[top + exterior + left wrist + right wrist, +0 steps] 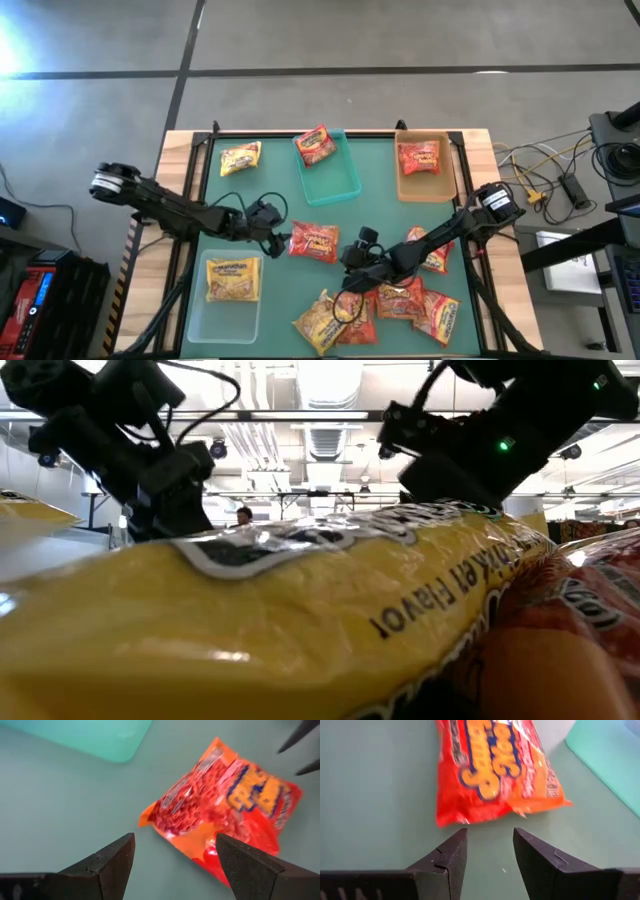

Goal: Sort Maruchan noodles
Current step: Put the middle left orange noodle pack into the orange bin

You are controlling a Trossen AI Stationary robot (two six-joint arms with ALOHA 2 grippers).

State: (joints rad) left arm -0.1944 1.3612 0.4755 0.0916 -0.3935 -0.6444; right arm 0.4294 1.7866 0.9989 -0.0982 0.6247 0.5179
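Filling the low view, a yellow packet (280, 620) lies right against the lens. Mid-table, a red packet (314, 241) lies flat between both arms: the left gripper (277, 240) stands partly open beside it, probably lining up a grasp, while the right gripper (352, 254) waits empty, fingers part open. One red packet leans on the teal bin (340, 183), another fills the tan bin (424, 186), a yellow one the clear bin (228, 310); more Maruchan noodles (385, 305) lie heaped unsorted

Green table (275, 205) bears three bins (330, 170) and ramen packets (314, 241).
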